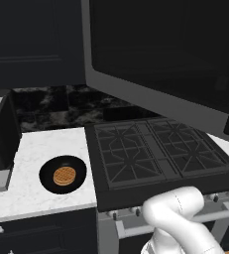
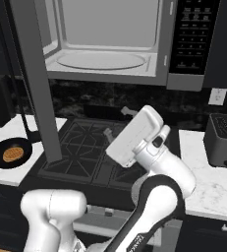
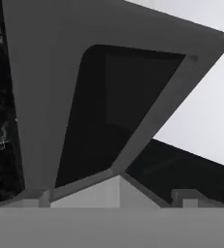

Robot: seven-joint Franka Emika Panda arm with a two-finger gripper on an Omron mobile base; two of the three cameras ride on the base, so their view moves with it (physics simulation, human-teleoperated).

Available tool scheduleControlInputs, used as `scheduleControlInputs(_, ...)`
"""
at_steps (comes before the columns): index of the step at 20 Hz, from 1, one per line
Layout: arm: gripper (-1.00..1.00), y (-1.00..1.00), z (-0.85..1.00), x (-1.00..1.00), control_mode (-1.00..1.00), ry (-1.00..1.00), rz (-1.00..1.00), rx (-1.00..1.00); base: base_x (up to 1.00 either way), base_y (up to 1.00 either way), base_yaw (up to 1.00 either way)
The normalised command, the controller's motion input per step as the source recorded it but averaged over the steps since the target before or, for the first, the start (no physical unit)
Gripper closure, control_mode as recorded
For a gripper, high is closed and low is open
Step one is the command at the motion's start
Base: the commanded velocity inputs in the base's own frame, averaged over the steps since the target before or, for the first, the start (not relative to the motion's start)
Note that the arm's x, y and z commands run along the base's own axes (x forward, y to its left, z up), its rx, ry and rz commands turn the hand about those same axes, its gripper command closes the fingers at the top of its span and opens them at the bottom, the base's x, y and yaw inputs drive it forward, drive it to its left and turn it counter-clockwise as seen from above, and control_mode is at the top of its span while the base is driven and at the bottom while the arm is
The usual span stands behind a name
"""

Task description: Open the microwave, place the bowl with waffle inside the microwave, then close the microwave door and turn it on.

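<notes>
Right base view: microwave door (image 2: 34, 78) swung wide between bowl (image 2: 10, 153) and open, empty claw (image 2: 116, 121) over stove (image 2: 93, 147).

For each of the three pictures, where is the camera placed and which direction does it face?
Left base view: behind the arm's left, looking forward and down at the stove and counter; white arm at the lower right.
Right base view: behind the arm's right, facing the open microwave; arm and gripper in the middle.
Hand view: on the hand, facing the microwave door closely.
Both base views share the bowl, waffle, stove and door.
</notes>
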Motion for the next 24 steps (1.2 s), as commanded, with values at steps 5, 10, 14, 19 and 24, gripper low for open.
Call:
scheduleControlInputs(5,-1.00,0.12,0.02,0.47,-1.00,-0.32,0.20,-0.17,0.00,0.00,0.00)
scheduleControlInputs(10,-1.00,0.47,0.26,0.02,-1.00,-0.27,0.13,-0.32,0.00,0.00,0.00)
scheduleControlInputs(14,-1.00,0.64,0.43,-0.25,-1.00,-0.18,0.11,-0.36,0.00,0.00,0.00)
scheduleControlInputs(19,-1.00,0.89,0.39,-0.45,-1.00,-0.01,0.09,-0.33,0.00,0.00,0.00)
scheduleControlInputs(24,-1.00,1.00,0.17,-0.47,-1.00,-0.07,0.01,-0.14,0.00,0.00,0.00)
